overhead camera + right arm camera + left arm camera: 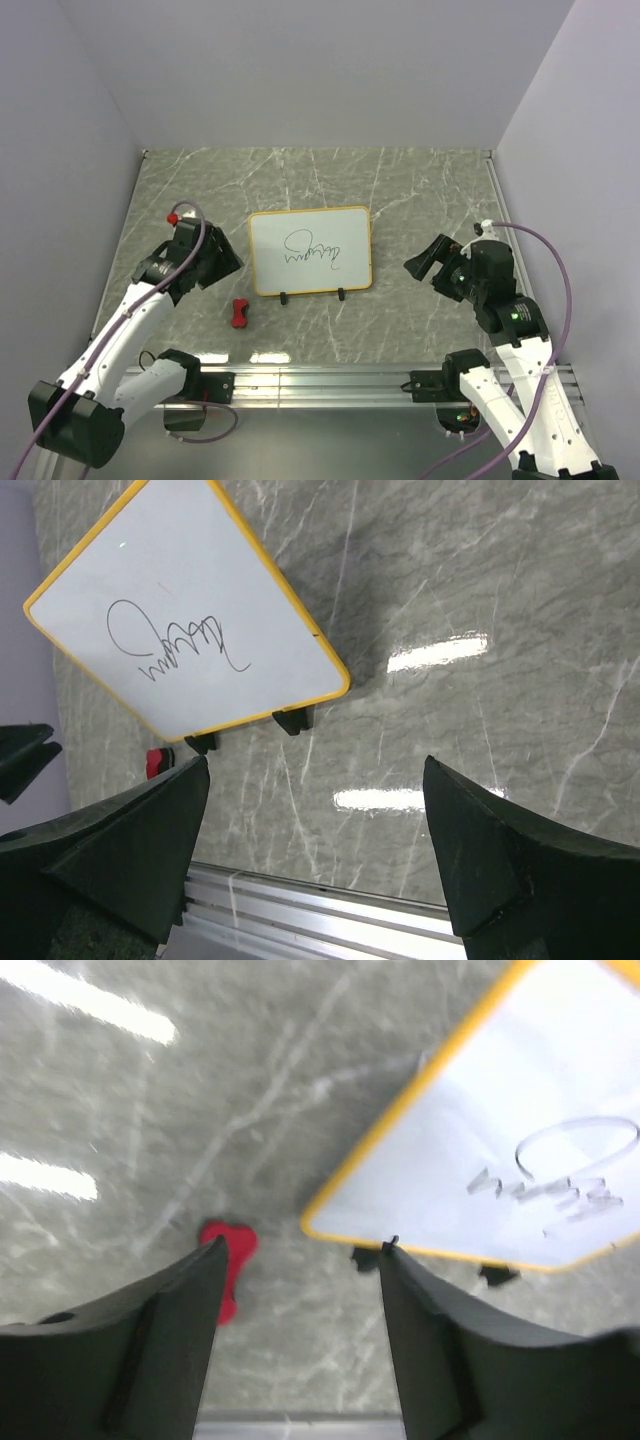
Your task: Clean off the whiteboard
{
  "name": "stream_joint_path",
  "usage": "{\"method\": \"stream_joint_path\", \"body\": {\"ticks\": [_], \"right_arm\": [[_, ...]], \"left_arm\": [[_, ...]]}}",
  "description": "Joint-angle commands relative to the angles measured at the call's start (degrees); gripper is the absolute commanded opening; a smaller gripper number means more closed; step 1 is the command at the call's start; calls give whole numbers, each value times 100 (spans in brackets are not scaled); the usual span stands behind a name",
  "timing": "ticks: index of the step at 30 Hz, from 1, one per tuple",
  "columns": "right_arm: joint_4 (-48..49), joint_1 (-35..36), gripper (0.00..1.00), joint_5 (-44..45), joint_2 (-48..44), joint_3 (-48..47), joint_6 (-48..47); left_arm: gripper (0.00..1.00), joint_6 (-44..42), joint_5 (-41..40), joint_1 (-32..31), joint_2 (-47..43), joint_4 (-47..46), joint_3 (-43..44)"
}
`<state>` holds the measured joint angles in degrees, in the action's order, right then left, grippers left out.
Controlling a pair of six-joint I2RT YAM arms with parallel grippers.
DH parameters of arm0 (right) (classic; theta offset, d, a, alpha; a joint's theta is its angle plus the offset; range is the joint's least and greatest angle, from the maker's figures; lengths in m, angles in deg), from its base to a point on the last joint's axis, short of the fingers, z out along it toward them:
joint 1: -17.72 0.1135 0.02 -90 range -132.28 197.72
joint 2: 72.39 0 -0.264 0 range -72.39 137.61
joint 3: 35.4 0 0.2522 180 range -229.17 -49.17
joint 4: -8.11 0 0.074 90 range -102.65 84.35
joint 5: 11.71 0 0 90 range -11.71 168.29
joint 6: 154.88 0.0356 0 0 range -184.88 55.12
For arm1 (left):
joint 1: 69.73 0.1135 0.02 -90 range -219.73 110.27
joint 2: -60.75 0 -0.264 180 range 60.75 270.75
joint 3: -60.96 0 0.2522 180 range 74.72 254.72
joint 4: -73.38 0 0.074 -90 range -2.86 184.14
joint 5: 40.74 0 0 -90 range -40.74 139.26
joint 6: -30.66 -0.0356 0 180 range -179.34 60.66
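From above, we see the scribbled whiteboard (310, 251) standing mid-bench (420, 190), the left jaws near its left edge and the right jaws apart on its right. The left wrist view is blurred: the left jaws are wide and empty, the red eraser (228, 1250) half-hidden. In the right wrist view the right jaws gape wide, holding nothing.

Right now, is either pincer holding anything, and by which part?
Nothing held: left pincer and right pincer both open, empty; red eraser and whiteboard sit untouched.
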<state>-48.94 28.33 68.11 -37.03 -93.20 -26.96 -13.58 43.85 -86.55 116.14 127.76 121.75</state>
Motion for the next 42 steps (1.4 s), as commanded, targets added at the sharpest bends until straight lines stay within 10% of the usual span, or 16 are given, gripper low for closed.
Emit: {"method": "stream_joint_path", "body": {"ticks": [1,15,30,42], "right_arm": [[40,73,94,77,15,-53,-170],[137,117,94,-55,130,123,-231],[-259,125,94,112,-11,96,-434],[-57,117,93,103,147,193,-425]], "left_arm": [[64,554,119,-181,-12,367,-211],[91,1682,-127,-937,190,52,-1107],[79,1849,-479,-1034,744,-546,-1687],[48,1954,-461,-1262,753,-749,-1890]]}}
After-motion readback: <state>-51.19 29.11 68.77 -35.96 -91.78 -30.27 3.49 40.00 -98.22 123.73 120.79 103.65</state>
